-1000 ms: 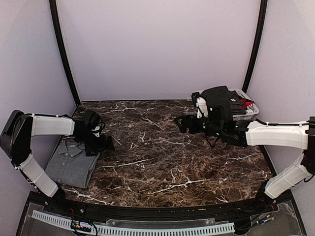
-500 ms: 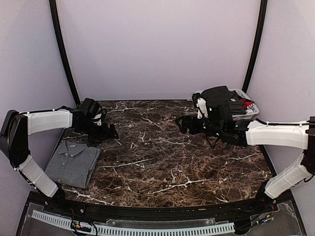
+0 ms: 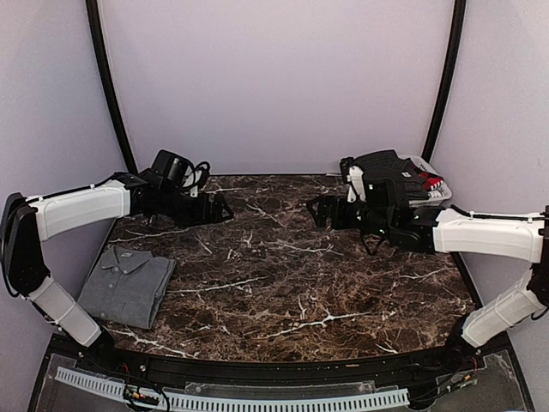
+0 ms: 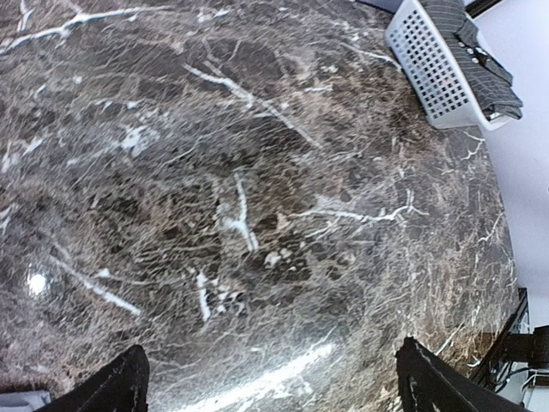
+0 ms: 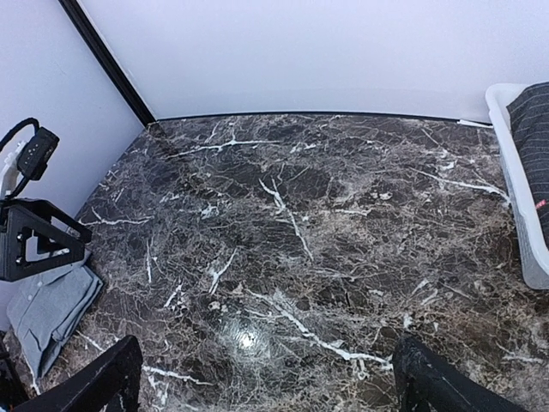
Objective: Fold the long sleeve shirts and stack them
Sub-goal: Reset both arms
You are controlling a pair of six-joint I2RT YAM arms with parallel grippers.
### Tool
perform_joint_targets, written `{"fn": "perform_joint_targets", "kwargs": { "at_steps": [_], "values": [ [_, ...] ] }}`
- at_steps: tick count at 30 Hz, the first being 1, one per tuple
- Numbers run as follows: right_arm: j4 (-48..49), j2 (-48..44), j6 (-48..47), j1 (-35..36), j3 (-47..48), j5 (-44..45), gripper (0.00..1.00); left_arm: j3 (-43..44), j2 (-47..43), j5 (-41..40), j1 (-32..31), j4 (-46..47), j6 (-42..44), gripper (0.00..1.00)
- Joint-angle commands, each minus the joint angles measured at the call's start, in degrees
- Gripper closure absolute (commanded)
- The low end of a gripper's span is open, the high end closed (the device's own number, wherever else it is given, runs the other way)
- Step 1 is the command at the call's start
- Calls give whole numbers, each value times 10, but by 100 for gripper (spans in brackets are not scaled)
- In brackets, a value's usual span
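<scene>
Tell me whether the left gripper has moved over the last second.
Yes. The left gripper has swung off the folded grey shirt, away toward the back wall and rightward.

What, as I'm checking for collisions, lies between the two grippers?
Only bare marble table separates the left gripper from the right gripper, clearest in the top external view.
</scene>
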Motion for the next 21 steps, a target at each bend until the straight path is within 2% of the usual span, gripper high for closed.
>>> {"fn": "perform_joint_targets", "kwargs": {
  "at_steps": [1, 9, 21],
  "values": [
    [2, -37, 8, -3, 17, 23, 1, 27, -18, 2, -21, 49, 11, 1],
    [-8, -81, 8, -3, 11, 42, 1, 43, -16, 4, -48, 105, 11, 1],
    [-20, -121, 9, -3, 3, 61, 1, 73, -10, 3, -63, 122, 22, 1]
  ]
}}
